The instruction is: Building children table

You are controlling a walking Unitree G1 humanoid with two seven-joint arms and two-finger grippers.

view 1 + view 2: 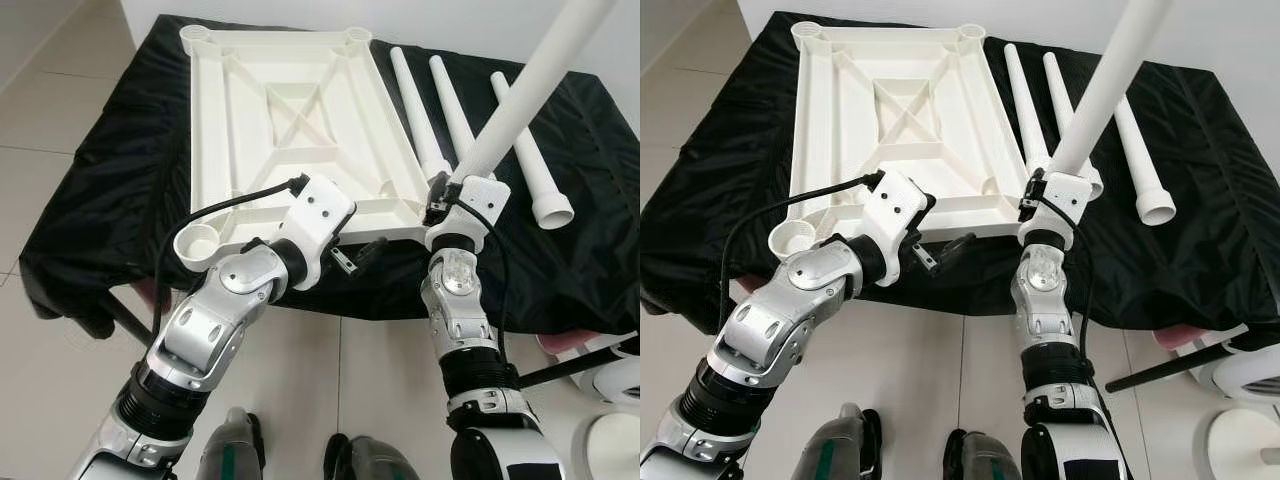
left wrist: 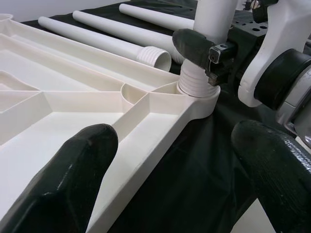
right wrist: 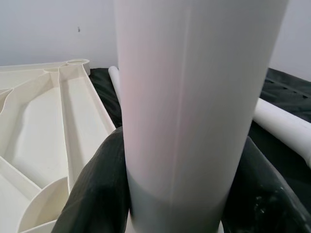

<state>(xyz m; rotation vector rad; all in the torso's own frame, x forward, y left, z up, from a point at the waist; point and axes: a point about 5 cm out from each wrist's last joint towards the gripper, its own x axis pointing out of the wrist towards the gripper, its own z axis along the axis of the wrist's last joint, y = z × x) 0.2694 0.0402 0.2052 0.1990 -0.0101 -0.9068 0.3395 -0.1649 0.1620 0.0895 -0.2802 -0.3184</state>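
At near-right corner socket (image 2: pixel 197 92), leg (image 1: pixel 520 90) is gripped by right hand (image 1: pixel 440 195) (left hand (image 1: pixel 355 255) open, idle); twisting down needed next.

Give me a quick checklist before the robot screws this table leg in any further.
1. Right gripper shut on the upright leg: ok.
2. Leg's threaded end seated in the corner socket: ok.
3. Leg fully screwed home: cannot tell.
4. Left gripper steadying the tabletop: not ok, its jaws are open at the near edge, not gripping.
5. Three spare legs lying within reach on the black cloth: ok.
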